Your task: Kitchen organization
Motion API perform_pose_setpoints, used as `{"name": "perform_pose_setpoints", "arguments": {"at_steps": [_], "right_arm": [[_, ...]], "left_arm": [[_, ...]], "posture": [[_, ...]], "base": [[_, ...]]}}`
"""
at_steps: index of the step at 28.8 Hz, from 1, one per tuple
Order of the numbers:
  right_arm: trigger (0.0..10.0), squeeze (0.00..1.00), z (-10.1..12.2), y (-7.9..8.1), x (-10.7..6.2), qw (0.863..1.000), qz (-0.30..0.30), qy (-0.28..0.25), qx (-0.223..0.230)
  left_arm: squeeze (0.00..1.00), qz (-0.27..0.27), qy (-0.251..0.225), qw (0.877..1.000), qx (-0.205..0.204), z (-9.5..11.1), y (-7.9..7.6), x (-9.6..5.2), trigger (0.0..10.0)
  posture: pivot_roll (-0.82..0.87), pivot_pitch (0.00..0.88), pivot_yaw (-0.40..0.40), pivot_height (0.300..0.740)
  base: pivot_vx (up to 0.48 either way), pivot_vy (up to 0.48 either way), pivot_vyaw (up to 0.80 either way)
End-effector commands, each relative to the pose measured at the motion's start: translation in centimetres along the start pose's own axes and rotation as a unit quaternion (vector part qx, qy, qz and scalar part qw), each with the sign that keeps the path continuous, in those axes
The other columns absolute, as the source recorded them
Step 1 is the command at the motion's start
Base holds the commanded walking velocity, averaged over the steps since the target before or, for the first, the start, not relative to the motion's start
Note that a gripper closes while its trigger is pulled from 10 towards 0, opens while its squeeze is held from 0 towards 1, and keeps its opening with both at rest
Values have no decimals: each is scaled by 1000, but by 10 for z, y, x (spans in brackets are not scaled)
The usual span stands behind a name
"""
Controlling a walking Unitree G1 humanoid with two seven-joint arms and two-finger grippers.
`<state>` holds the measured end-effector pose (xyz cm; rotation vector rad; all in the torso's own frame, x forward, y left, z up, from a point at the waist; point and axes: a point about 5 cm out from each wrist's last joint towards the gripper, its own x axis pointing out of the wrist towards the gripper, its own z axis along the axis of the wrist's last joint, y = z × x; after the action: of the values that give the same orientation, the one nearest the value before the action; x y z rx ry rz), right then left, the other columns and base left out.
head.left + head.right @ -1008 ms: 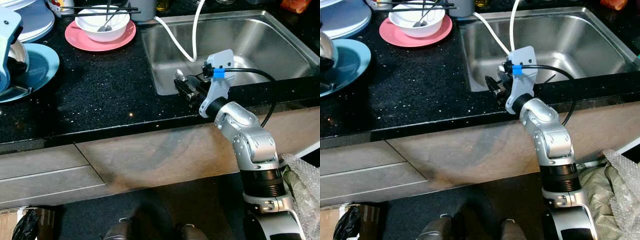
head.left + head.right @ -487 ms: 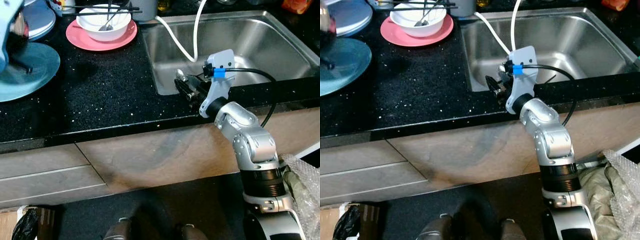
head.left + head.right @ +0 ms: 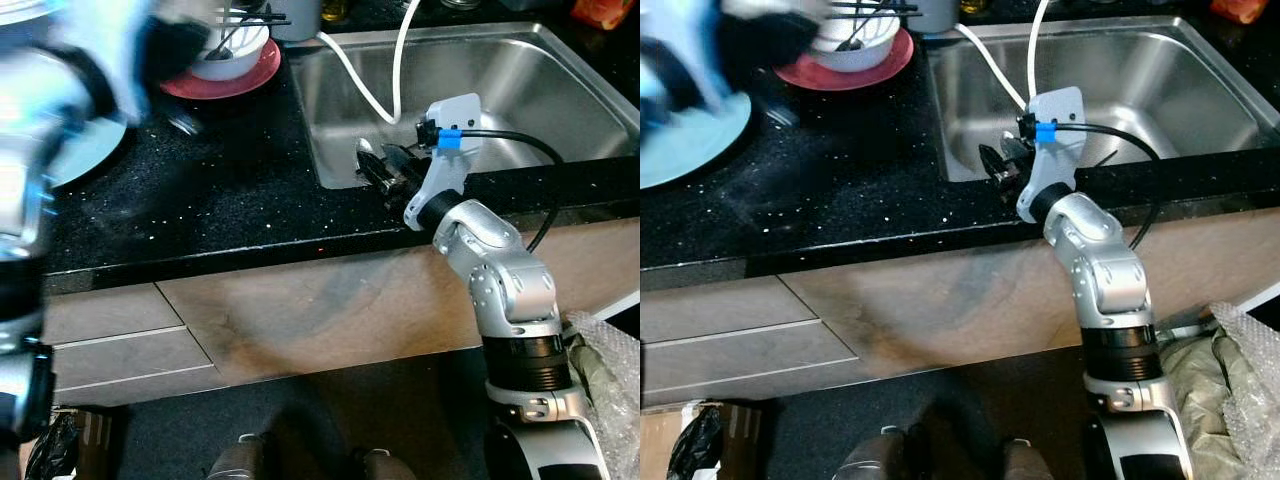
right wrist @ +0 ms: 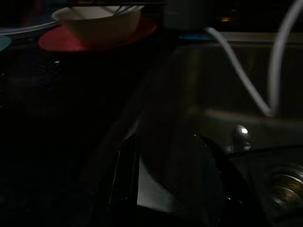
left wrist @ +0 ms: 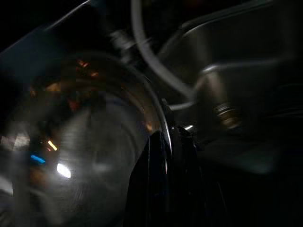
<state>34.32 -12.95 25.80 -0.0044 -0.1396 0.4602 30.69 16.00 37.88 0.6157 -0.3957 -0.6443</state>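
My left arm [image 3: 110, 50] is a blur over the black counter [image 3: 230, 190], above the blue plate [image 3: 690, 140]. In the left wrist view my left gripper [image 5: 163, 137] is shut on the rim of a shiny metal bowl [image 5: 85, 156]. A white bowl [image 3: 235, 55] with chopsticks [image 3: 250, 17] laid across it sits on a pink plate [image 3: 225, 82] at the back. My right gripper [image 3: 385, 172] rests at the near-left rim of the steel sink [image 3: 520, 80], fingers apart, beside a small shiny metal piece [image 3: 364, 149].
A white hose [image 3: 360, 70] loops down into the sink. Grey drawer fronts [image 3: 110, 335] run below the counter's front edge. Crumpled clear plastic [image 3: 610, 370] lies on the floor at the right, and a dark bag [image 3: 45, 450] at the lower left.
My left arm has swung from the far left toward the right over the counter, taking the metal bowl off the blue plate. The right arm has stayed at the sink rim.
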Motion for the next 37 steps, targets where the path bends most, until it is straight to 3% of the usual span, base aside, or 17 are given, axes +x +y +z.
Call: {"name": "perform_pose_setpoints", "arguments": {"at_steps": [1, 2, 3, 11, 23, 37], "right_arm": [[10000, 0, -2, -6, -2, 1000, -16, 2, 2], [10000, 0, -2, -6, -2, 1000, -16, 2, 2], [10000, 0, -2, -9, -3, 1000, -23, 3, 0], [10000, 0, -3, -12, -5, 999, -35, 5, 1], [10000, 0, -2, -14, -5, 998, -56, 0, 0], [10000, 0, -5, -20, -11, 997, -74, 3, 2]], "left_arm": [[0, -59, -23, 998, 6, 3, -13, 2, 0], [0, -59, -23, 998, 6, 3, -13, 2, 0], [0, -102, -25, 994, 2, 0, -22, 6, 0], [0, -112, -24, 993, 29, -12, -23, 19, 0], [0, -88, -85, 991, 58, -26, -33, 75, 0], [0, -141, -113, 983, 44, -30, -47, 96, 0]], "posture": [[71, 190, 28, 740], [71, 190, 28, 740], [71, 190, 28, 740], [74, 191, 28, 740], [74, 208, 54, 740], [82, 220, 60, 740]], "base": [[0, 0, 0], [0, 0, 0], [0, 0, 0], [0, 0, 0], [0, 0, 0], [0, 0, 0]]}}
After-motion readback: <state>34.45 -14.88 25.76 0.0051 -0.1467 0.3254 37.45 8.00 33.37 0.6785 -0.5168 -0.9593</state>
